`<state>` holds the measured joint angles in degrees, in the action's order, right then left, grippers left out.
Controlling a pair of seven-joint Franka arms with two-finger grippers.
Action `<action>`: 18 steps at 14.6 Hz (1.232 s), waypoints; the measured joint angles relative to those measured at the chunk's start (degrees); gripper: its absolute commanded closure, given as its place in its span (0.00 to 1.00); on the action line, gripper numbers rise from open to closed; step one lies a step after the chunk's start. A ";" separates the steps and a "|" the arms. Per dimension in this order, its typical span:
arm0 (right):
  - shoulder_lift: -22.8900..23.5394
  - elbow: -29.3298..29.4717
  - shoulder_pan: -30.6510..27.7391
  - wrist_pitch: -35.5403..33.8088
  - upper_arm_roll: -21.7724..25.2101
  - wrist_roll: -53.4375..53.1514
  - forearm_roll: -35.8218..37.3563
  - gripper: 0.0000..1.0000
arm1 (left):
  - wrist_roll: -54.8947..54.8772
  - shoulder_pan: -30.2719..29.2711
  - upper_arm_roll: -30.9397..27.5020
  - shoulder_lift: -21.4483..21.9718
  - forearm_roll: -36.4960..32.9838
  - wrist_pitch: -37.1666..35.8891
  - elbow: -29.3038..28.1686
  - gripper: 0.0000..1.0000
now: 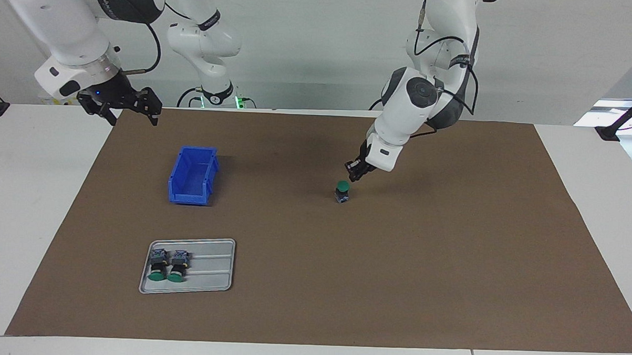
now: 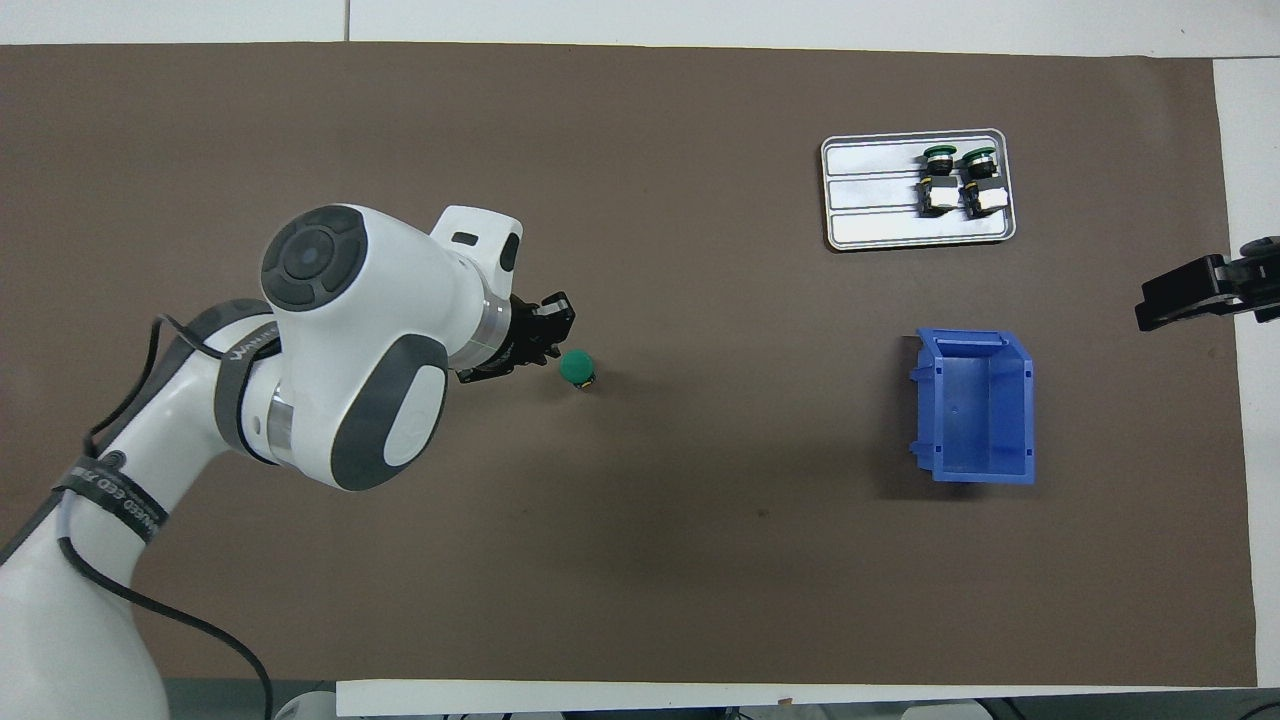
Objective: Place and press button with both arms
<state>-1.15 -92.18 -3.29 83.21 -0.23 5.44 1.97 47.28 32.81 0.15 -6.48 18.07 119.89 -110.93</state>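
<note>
Facing view has the button (image 1: 342, 191) upright mid-mat just under my left gripper (image 1: 355, 173), fingers I can't tell; it looks light, hard and tippy, so I'd pinch the blocky body, not the slick cap.

My black left gripper (image 1: 356, 174) hangs beside the green-capped button (image 1: 342, 191); nearby sit the blue bin (image 1: 192, 176), silver tray (image 1: 207, 268) and brown mat (image 1: 397, 264).
</note>
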 measured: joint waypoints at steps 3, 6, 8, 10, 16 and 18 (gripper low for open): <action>0.00 0.00 0.00 0.00 0.00 0.00 0.00 0.01 | -0.01 -4.71 -0.46 1.32 -2.75 -5.51 2.54 0.00; 0.00 0.00 0.00 0.00 0.00 0.00 0.00 0.01 | -0.31 -9.22 -0.73 2.97 -7.07 -8.61 2.70 0.00; 0.00 0.00 0.00 0.00 0.00 0.00 0.00 0.01 | -3.28 -13.26 -0.89 4.31 -9.55 -11.94 2.73 0.00; 0.00 0.00 0.00 0.00 0.00 0.00 0.00 0.01 | -10.78 -18.67 -1.04 5.98 -10.14 -15.55 2.82 0.00; 0.00 0.00 0.00 0.00 0.00 0.00 0.00 0.01 | -23.47 -27.33 -1.27 9.55 -16.28 -24.95 5.14 0.00; 0.00 0.00 0.00 0.00 0.00 0.00 0.00 0.01 | -23.87 -28.67 -1.28 9.49 -16.71 -28.46 8.72 0.00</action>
<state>-1.15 -92.18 -3.29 83.21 -0.23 5.44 1.97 23.41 4.14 -1.13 3.01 1.37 91.43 -102.22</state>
